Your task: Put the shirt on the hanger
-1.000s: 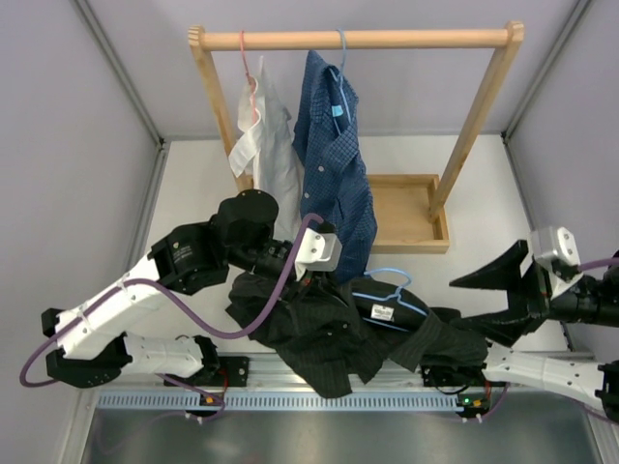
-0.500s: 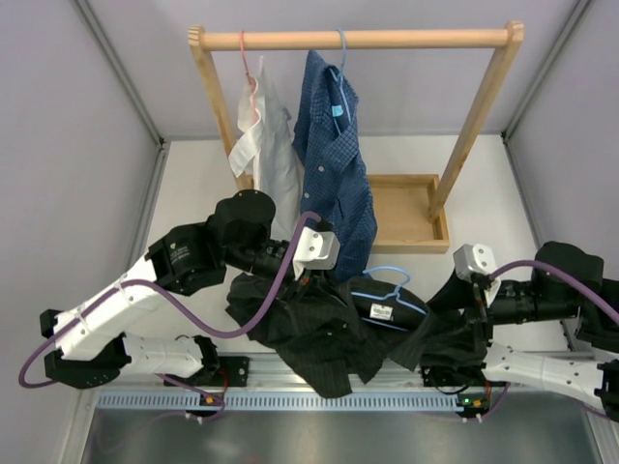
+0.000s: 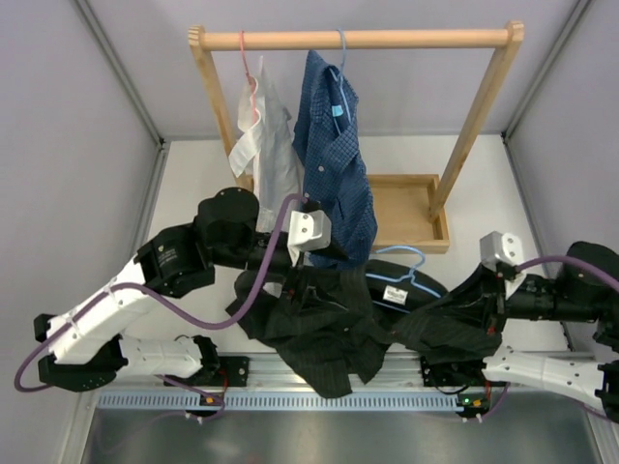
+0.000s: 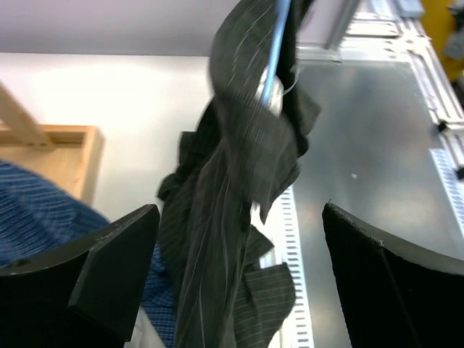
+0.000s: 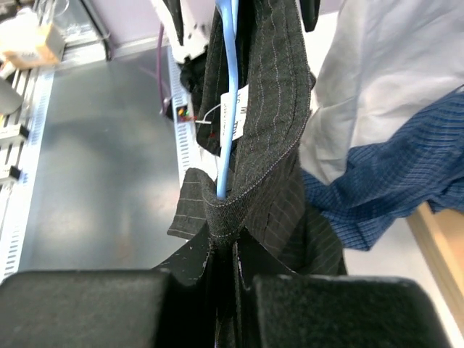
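Observation:
The black striped shirt lies bunched at the table's near edge, between the two arms. Its collar, with a white label, is lifted toward the right. The light-blue hanger is threaded into the collar, and its hook pokes out above. My right gripper is shut on a fold of the shirt just below the hanger wire. My left gripper stands wide open and holds nothing. The shirt hangs in front of its fingers without touching them.
A wooden rack at the back carries a white shirt on a pink hanger and a blue checked shirt. A wooden tray sits by the rack's right post. A metal rail runs along the near edge.
My left gripper has opened and let go of the shirt. My right gripper swung in and shut on the shirt. Collar and hanger shifted right.

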Robot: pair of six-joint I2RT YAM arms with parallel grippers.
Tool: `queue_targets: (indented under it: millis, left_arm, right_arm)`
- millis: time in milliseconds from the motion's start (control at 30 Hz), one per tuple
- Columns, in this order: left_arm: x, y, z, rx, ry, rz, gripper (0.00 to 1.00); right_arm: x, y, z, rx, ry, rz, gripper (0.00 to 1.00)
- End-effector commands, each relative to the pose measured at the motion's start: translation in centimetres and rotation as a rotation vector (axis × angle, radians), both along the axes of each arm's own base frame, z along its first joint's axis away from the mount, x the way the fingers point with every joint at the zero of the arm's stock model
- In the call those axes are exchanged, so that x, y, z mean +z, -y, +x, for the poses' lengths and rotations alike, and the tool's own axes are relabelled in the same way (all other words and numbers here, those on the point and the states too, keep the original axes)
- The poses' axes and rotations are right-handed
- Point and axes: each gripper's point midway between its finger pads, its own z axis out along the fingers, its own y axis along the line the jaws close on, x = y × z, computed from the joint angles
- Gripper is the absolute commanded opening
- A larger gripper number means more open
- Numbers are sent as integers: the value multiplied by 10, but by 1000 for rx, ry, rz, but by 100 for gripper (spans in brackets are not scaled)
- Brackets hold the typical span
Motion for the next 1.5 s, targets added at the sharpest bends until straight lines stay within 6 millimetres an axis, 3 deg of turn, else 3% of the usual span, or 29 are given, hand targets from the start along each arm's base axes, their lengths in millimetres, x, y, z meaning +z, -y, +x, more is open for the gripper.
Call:
queue_targets:
  millis: [0,33,67,100,167,200,267,300,367,400,433,467,500,667,733,900,1000,1067,1167,1200,1267,1300,1333,1400,1467]
  left_arm:
    - [52,-13,21,176,49,-150,98]
    - [57,-17,25,209,60,-162,98]
    - [66,-29,35,308,43,-190,98]
    - [76,-38,42,374,44,-219,98]
    - [90,-60,55,504,39,-265,98]
    - [102,-87,70,650,47,-315,98]
    - [112,-117,79,782,30,-368,98]
    - [120,-145,85,883,32,-412,98]
    - [121,-171,88,976,15,-440,98]
    - [121,-183,89,1014,11,-456,98]
    - [123,-203,88,1062,7,-483,98]
    - [120,-208,87,1073,8,-482,98]
    - [118,-212,86,1079,6,-483,98]
    - [98,-236,85,1147,-9,-459,98]
    - [86,-238,88,1177,-5,-428,98]
    - [61,-247,94,1245,1,-370,98]
    - [51,-249,97,1273,2,-349,98]
    - [43,-247,99,1283,2,-330,98]
    - [31,-243,105,1311,8,-298,98]
    - [27,-242,107,1321,11,-288,98]
    - [14,-239,117,1374,33,-260,98]
    - [10,-239,121,1399,44,-254,98]
    - [11,-243,127,1458,62,-270,98]
    - [-5,-240,138,1527,104,-234,98]
    - [-5,-251,147,1643,143,-233,98]
  right_arm:
    - [47,19,4,-70,64,127,0]
    - [62,28,2,-83,79,159,0]
    - [60,32,2,-92,69,135,0]
    - [76,43,-1,-103,80,169,0]
    - [77,52,-4,-120,47,133,0]
    - [96,66,-8,-135,59,182,0]
    - [107,75,-12,-148,36,203,0]
    - [123,92,-20,-154,45,255,0]
    - [138,104,-25,-162,37,301,0]
    - [153,123,-29,-187,52,365,0]
    - [160,130,-29,-200,59,391,0]
    - [165,132,-28,-215,58,403,0]
    - [176,148,-28,-252,72,455,0]
    - [182,188,-10,-441,67,557,0]
    - [180,208,3,-562,52,594,0]
    - [158,233,37,-841,27,523,0]
    - [142,234,57,-982,21,421,0]
    - [132,222,69,-1030,23,344,0]
    - [110,178,88,-1020,18,203,0]
    - [105,153,100,-1016,18,189,0]
    - [104,138,109,-1025,24,214,0]
    - [93,129,121,-1071,38,181,0]
    - [101,119,129,-1085,53,215,0]
    - [97,104,143,-1121,75,200,0]
    - [109,86,155,-1135,98,221,0]
